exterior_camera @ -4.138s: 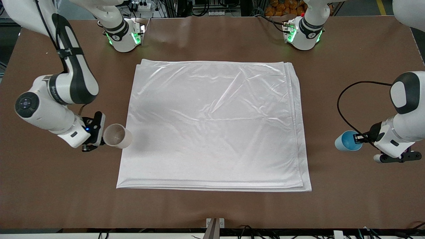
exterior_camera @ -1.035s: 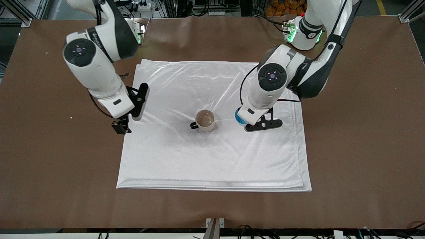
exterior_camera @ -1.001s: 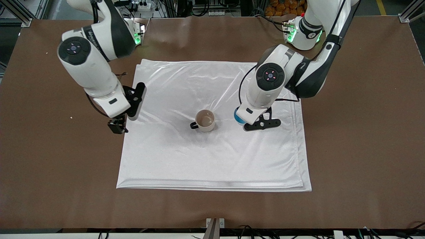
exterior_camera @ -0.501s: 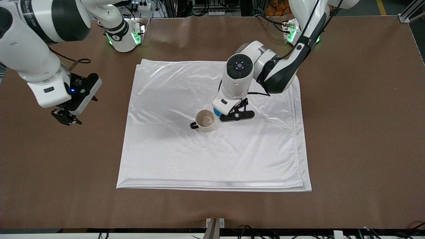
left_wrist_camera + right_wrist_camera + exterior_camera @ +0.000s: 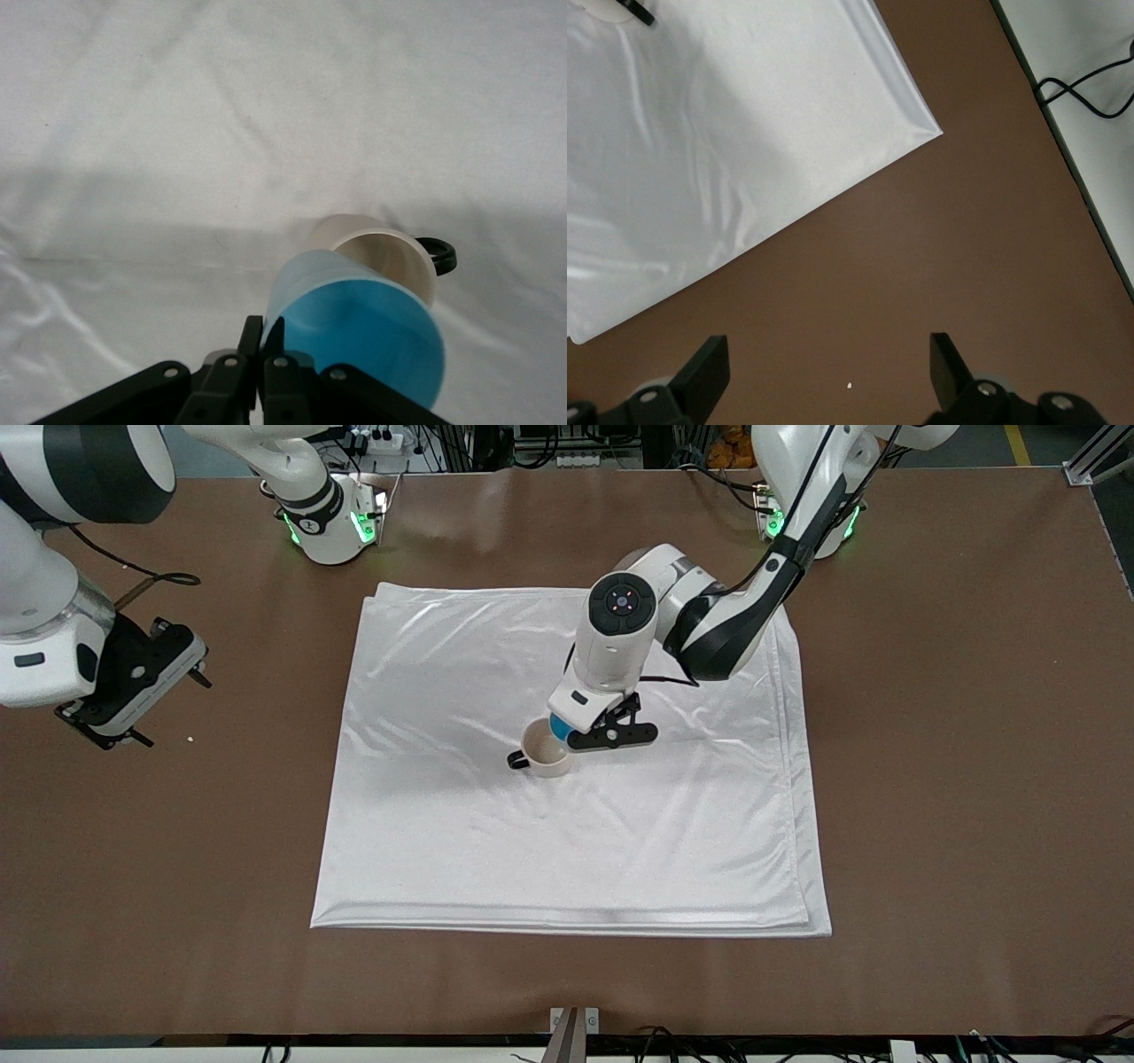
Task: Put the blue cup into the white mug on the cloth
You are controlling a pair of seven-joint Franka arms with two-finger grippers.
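My brown desk (image 5: 957,797) fills the frame, with a tiny pale crumb (image 5: 190,738) at its middle left. Cables (image 5: 673,1036) trail along the lower edge, and a power strip (image 5: 376,439) lies off the desk at upper left.

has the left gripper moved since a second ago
Yes. The left gripper, shut on the blue cup, has crossed the cloth to the white mug.
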